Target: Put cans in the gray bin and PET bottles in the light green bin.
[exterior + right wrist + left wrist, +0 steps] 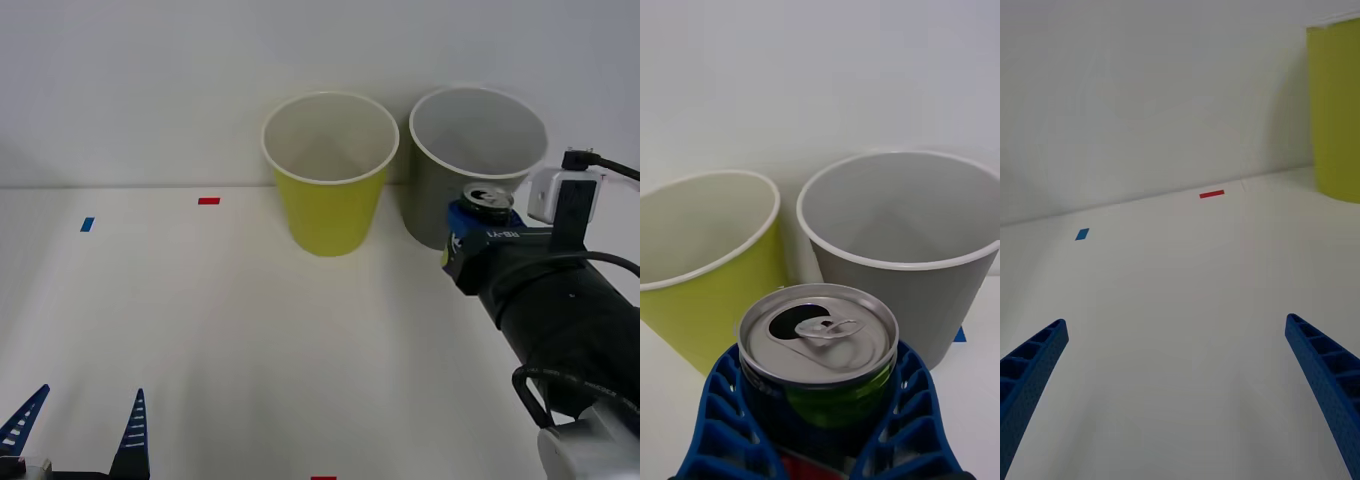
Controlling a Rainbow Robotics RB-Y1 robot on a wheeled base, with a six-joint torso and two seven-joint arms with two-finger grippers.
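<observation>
A dark blue and green can [487, 201] with a pull-tab top [820, 339] stands upright between the blue fingers of my right gripper [478, 232], which is shut on it. The can hangs just in front of the gray bin [470, 170], above its white rim [895, 259]. The light green bin [328, 172] stands to the left of the gray one, also seen as the light green bin [704, 262] in the right wrist view. Both bins look empty inside. My left gripper [78, 430] rests open at the near left edge, its fingers [1322, 379] spread wide over bare table.
The white table [230, 340] carries small tape marks: a red mark [208, 201], a blue mark [87, 224] and another red mark [323, 478] at the near edge. A white wall [150, 90] stands right behind the bins.
</observation>
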